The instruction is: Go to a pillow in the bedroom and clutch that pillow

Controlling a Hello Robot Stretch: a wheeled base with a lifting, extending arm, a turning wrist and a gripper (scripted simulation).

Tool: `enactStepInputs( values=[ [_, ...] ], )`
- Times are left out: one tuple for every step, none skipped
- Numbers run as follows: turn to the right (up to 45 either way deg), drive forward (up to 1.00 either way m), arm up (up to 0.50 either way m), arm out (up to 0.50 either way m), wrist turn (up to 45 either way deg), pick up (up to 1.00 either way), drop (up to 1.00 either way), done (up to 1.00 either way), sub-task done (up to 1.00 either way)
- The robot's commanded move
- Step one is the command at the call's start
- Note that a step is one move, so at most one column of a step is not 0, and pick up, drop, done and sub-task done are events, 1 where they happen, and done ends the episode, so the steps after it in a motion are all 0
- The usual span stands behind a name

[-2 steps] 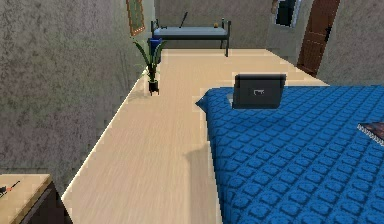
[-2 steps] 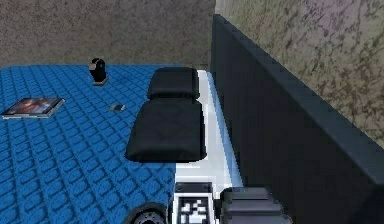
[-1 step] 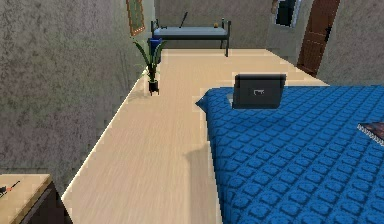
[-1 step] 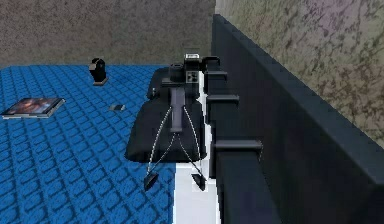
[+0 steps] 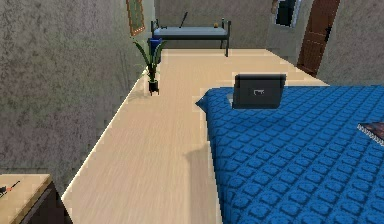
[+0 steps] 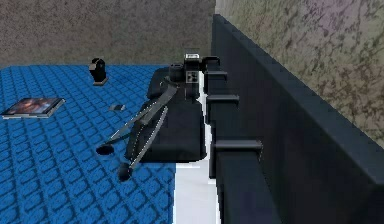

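A dark, flat pillow (image 6: pixel 178 128) lies at the head of a bed with a blue quilt (image 6: pixel 60 160), against a dark headboard (image 6: pixel 300 130). My arm (image 6: pixel 232 150) rises along the headboard side to two white marked squares near the top. Left of them is the gripper's dark body, and its thin fingers (image 6: pixel 140 128) slant down across the pillow toward the quilt. The gripper (image 6: pixel 115 160) ends at the pillow's edge, over the quilt. I cannot tell whether it holds anything. In the forward view the same blue bed (image 5: pixel 300 150) takes up the right half.
A magazine (image 6: pixel 32 106), a small dark figure (image 6: pixel 97 70) and a tiny item (image 6: pixel 117 107) lie on the quilt. A laptop (image 5: pixel 258 90) stands on the bed. A potted plant (image 5: pixel 153 62), a bench (image 5: pixel 190 35) and a brown door (image 5: pixel 318 35) lie beyond the bare wooden floor. Wooden furniture (image 5: pixel 25 200) is at the bottom left.
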Motion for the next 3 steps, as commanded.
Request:
enactStepInputs(
  values=[
    [0.0,0.00,0.00,0.00,45.0,0.00,0.00,0.00,0.00],
    [0.0,0.00,0.00,0.00,45.0,0.00,0.00,0.00,0.00],
    [0.0,0.00,0.00,0.00,33.0,0.00,0.00,0.00,0.00]
  ],
)
